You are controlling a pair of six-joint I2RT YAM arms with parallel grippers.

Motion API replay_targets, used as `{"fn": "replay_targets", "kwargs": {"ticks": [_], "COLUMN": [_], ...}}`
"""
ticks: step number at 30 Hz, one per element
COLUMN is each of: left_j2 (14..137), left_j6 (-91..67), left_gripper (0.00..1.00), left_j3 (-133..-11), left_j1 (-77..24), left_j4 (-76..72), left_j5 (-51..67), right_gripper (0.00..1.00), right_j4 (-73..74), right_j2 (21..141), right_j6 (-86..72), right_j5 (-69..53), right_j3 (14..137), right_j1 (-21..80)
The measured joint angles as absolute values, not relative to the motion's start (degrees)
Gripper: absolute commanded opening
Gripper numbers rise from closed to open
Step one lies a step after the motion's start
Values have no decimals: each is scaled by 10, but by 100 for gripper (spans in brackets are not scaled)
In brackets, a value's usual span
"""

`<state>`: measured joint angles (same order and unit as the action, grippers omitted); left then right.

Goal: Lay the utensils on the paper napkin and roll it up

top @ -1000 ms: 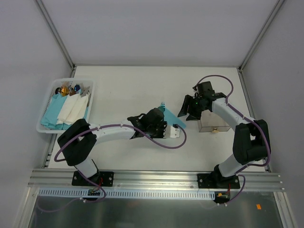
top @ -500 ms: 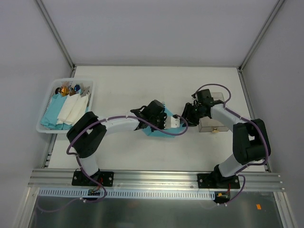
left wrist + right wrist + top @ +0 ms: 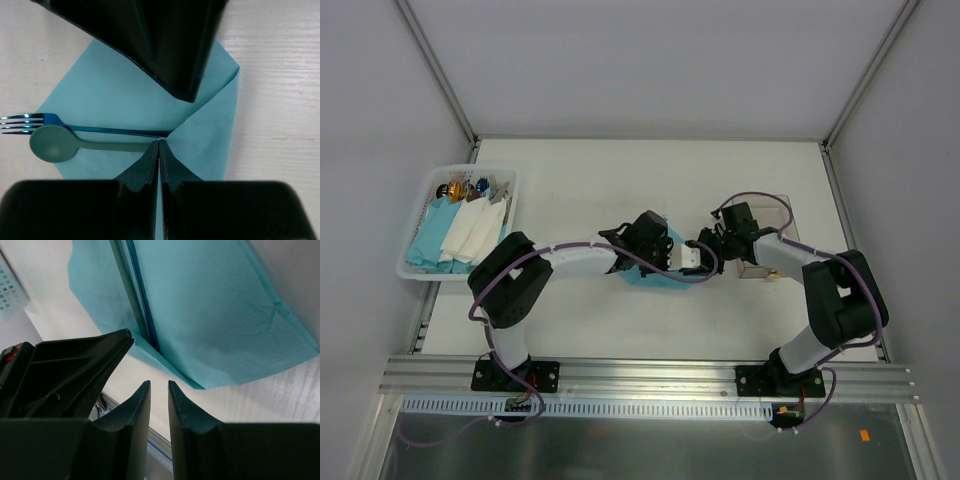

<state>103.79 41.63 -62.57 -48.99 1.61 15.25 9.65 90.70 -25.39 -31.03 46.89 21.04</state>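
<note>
**Left end effector (image 3: pixel 158 145) clamped shut at the folded flap of the napkin (image 3: pixel 125 85), right one close alongside!**

The left fingers are pressed together, tips right at the point of the flap, though whether any paper is nipped between them can't be told. The right end effector (image 3: pixel 159 386) sits low just off the napkin's edge, its fingers a narrow gap apart with nothing in them. Two handles run side by side under the flap. The fork (image 3: pixel 30 120) and spoon (image 3: pixel 52 145) lie across the teal sheet, with the tines poking past its corner onto the white counter (image 3: pixel 280 100) between the two arms.
</note>
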Motion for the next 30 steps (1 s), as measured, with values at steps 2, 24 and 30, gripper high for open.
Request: {"fn": "replay_targets", "kwargs": {"ticks": [2, 24, 30], "left_j2": [1039, 1049, 1013], "left_j6": [413, 393, 322], "left_gripper": [0, 31, 52], "left_j3": [-626, -625, -632], "left_j1": [-490, -480, -463], "left_j4": [10, -13, 39], "left_j5": [149, 144, 132], "right_gripper": [21, 19, 19], "right_j4": [82, 14, 7], "right_j2": [907, 999, 1004], "right_j6": [-269, -318, -321], "right_j5": [-316, -337, -340], "right_j3": [460, 455, 458], "right_j1": [215, 250, 250]}}
